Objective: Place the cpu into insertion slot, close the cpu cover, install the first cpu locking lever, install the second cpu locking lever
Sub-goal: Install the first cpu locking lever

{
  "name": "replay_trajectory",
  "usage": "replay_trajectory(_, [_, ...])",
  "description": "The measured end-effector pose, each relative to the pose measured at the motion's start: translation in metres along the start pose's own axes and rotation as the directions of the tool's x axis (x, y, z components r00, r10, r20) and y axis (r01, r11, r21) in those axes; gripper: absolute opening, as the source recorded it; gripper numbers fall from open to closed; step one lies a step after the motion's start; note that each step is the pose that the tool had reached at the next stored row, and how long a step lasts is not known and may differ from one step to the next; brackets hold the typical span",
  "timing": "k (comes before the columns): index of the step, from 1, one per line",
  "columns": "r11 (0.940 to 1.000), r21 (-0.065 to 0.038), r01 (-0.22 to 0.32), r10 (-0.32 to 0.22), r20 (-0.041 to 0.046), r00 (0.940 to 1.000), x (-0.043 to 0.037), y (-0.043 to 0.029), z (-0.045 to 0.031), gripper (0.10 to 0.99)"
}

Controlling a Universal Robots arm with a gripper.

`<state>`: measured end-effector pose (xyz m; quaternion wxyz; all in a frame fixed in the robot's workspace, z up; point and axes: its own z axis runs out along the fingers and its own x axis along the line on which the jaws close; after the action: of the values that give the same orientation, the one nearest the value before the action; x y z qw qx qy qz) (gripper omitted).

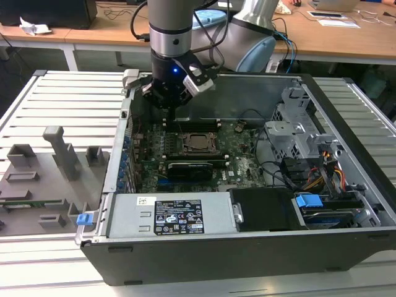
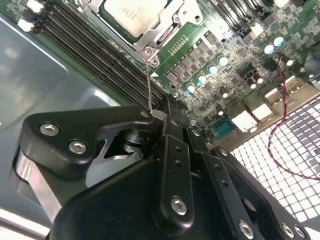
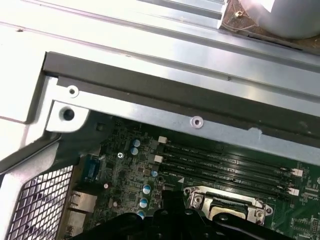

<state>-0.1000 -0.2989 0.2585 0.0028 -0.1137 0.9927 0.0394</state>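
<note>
The cpu (image 1: 198, 142) sits in the insertion slot (image 1: 187, 150), memory slots (image 1: 195, 125) behind it.

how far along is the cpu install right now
Partly done, by the look of it: the cpu sits in the insertion slot with the cpu cover lying closed around it. In hand: the claw is pinched on a thin locking lever rising from the socket corner. Left: latching that lever; whether the other is latched cannot be told.

Arm (image 1: 176, 28): silver-grey tube, pale blue joint caps, black cables alongside. Gripper (image 2: 162, 117): matte black, angular links, silver screw heads; small blue light at the wrist.
</note>
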Motion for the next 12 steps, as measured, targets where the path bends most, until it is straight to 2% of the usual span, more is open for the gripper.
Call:
replay_trajectory(5, [1.0, 0.0, -0.001, 0.001, 0.0001, 1.0, -0.0107, -0.0023, 0.0002, 0.106])
replay_trajectory(12, [1.0, 0.0, -0.005, 0.005, 0.0004, 1.0, -0.0319, -0.0068, 0.0008, 0.106])
